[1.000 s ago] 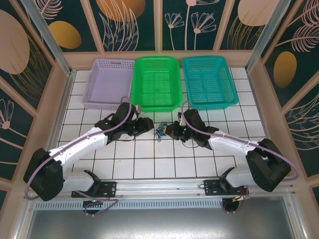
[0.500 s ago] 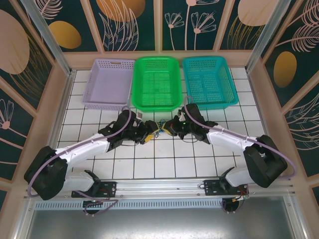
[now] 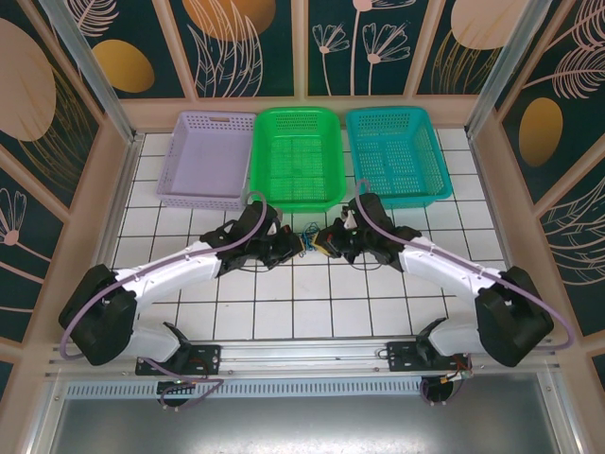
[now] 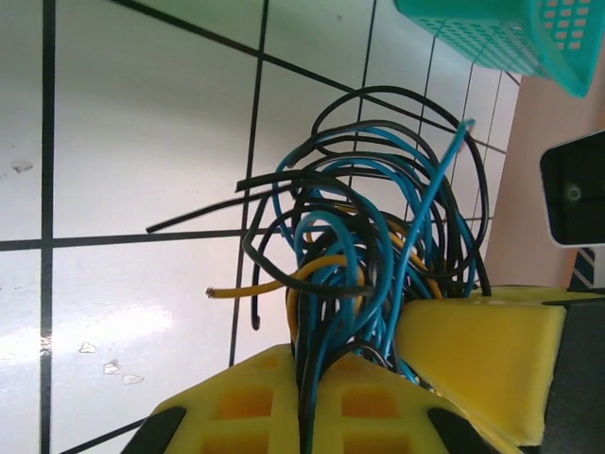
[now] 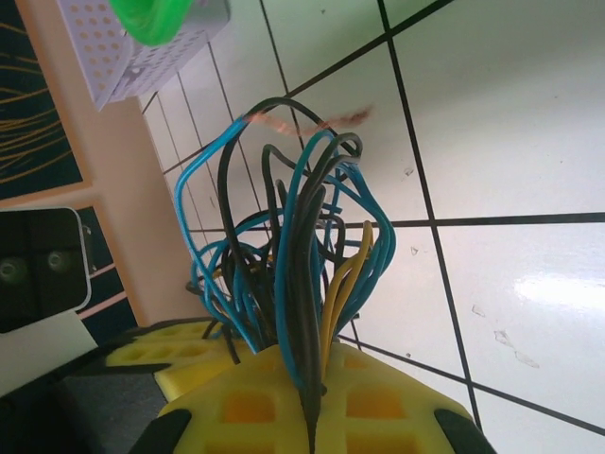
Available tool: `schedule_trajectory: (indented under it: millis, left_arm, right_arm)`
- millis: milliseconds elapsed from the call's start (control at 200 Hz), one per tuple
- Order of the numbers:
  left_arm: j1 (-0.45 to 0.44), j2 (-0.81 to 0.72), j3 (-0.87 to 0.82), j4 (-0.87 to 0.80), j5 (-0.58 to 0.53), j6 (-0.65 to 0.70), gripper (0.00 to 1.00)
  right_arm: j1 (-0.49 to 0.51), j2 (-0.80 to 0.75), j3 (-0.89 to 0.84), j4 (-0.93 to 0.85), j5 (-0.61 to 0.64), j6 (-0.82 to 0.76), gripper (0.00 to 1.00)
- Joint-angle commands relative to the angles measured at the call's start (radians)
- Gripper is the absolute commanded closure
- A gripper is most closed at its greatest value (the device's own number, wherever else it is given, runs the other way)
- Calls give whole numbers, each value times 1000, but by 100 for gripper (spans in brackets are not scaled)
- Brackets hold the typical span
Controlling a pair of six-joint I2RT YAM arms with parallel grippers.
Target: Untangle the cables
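Bundle of cables (image 3: pixel 307 243): thin wires, blue, black and yellow-orange, looped through one another in a single knot, caught between the two grippers' tips.
Grip of left gripper (image 3: pixel 295 246): pressed together on the cables; on its wrist camera the strands (image 4: pixel 369 274) run down into the slit between its yellow pads (image 4: pixel 246 402) and fan out ahead of them in loops.
Grip of right gripper (image 3: pixel 322 243): likewise clamped on the cables; on its own camera a sheaf of blue, black and one yellow strand (image 5: pixel 302 284) rises straight out of the seam between its pads.
Spacing of grippers: tip to tip, nearly touching; the right gripper's yellow finger (image 4: pixel 482 364) sits just right of the left gripper's pads, against the same tangle.
Loose ends: one black end and one yellow end stick out to the left of the left gripper's grip; a blurred coppery tip shows at the top of the loops over the right gripper.
Height of bundle: whether it touches the table (image 3: pixel 284 312) I cannot tell.
Table surface: white tiles with black grid lines.
Place of green basket (image 3: pixel 296 156): just beyond both grippers.
Place of lilac basket (image 3: pixel 203 156): beyond and left of the left gripper.
Place of teal basket (image 3: pixel 395 154): beyond and right of the right gripper.
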Motion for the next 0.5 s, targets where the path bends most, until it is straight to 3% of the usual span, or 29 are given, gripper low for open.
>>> schedule_trajectory:
  millis: [0, 105, 240, 330, 495]
  left_arm:
    - [25, -25, 26, -143, -170, 91, 100]
    - [24, -41, 16, -128, -151, 108, 100]
    - [24, -29, -11, -22, -8, 135, 100]
    - [25, -19, -3, -29, 29, 173, 100]
    - [25, -32, -19, 6, 89, 187, 100]
  right_arm:
    - [-12, -67, 6, -167, 0, -83, 97]
    - [-27, -80, -14, -178, 14, -103, 92]
    - [-33, -80, -45, -97, 8, -81, 83]
    - [-32, -71, -45, -78, 18, -72, 78]
    - [-36, -65, -64, -46, 34, -65, 82]
